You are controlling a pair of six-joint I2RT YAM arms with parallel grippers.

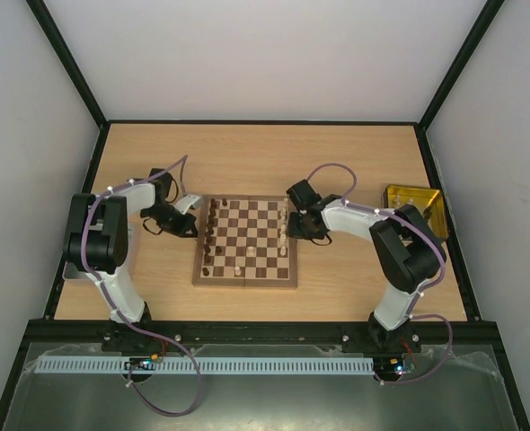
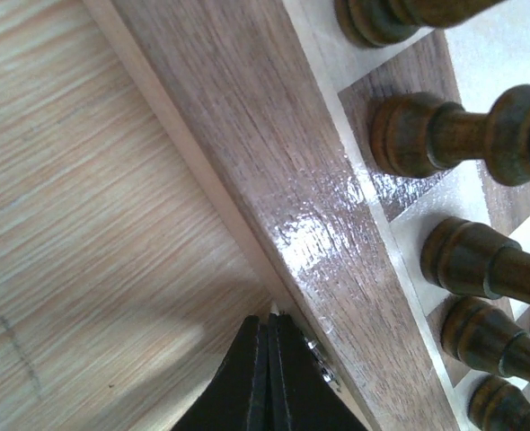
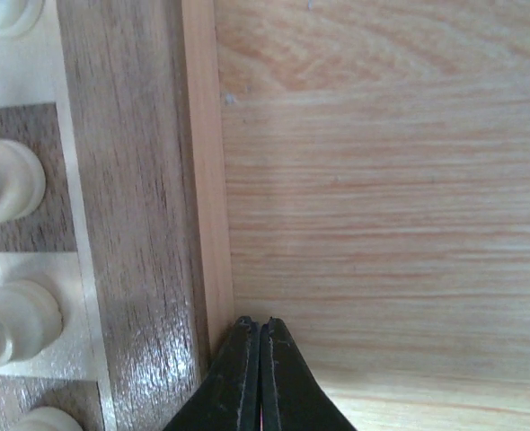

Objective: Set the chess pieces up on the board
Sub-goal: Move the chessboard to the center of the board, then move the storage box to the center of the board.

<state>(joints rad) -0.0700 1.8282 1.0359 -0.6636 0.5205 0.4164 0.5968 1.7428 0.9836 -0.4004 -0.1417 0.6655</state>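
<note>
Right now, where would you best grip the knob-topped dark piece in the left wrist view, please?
Take the dark piece at its slim neck below the knob, from above: it stands upright with neighbours close along the row, so pinching across the row, not along it, likely fits.

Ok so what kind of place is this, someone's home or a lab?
Most likely a robot lab test cell, not a home: white panels in a black frame enclose the wooden table, a left arm and right arm are bolted at its near edge, with a chessboard between them.
</note>
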